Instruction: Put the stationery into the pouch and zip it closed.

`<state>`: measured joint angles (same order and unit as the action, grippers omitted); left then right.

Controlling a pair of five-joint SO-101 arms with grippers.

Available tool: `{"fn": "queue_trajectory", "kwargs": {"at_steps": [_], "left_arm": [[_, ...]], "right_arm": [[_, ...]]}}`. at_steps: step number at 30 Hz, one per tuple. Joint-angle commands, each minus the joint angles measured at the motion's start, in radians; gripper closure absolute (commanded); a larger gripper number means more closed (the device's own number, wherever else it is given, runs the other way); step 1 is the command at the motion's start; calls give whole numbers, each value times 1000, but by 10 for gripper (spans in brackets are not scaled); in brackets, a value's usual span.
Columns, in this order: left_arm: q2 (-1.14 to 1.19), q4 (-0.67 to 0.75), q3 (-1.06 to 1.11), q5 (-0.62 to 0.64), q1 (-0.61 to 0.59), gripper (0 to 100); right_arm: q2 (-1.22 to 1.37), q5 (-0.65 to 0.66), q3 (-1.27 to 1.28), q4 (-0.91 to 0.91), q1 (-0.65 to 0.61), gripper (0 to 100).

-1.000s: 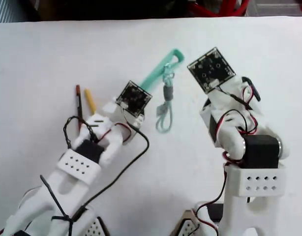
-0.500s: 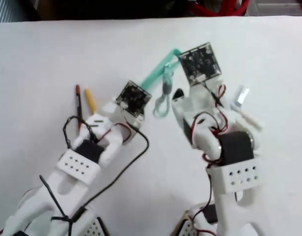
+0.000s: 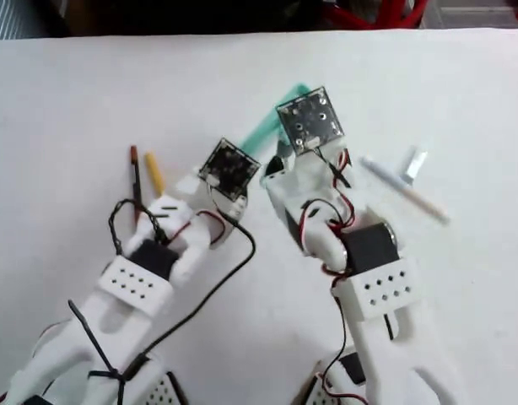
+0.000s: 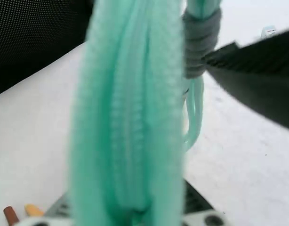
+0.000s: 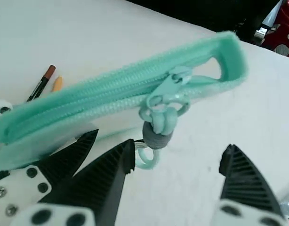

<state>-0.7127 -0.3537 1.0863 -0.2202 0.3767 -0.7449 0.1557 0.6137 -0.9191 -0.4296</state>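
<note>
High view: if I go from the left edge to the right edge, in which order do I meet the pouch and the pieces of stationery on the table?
brown pencil → yellow pencil → pouch → white pen

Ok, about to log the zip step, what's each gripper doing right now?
Left gripper: closed on the pouch.
Right gripper: open near the zipper pull, holding nothing.

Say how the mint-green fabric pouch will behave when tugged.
The mint-green fabric pouch looks soft and thin, so it will probably flex or twist rather than resist. It is held up by one end without sagging, so it is likely light. The corded zipper pull dangles loosely and may swing aside.
</note>
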Motion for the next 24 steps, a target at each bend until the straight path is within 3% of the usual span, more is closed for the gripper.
{"fn": "queue_trajectory", "kwargs": {"at_steps": [1, 7, 15, 17, 21, 24], "left_arm": [[-2, 3, -23, 11, -4, 976], [-2, 3, -23, 11, -1, 976], [-2, 3, -23, 12, -1, 976], [-2, 3, -23, 12, -1, 976], [-2, 3, -23, 12, -1, 976], [-2, 3, -23, 12, -1, 976]], "right_arm": [[-2, -11, 12, 53, 12, 712], [-94, -100, 40, 45, 10, 712], [-44, -144, 224, 314, 8, 718], [-45, -144, 229, 325, 7, 765], [-58, -144, 232, 331, 50, 983], [-58, -143, 244, 331, 77, 954]]}}
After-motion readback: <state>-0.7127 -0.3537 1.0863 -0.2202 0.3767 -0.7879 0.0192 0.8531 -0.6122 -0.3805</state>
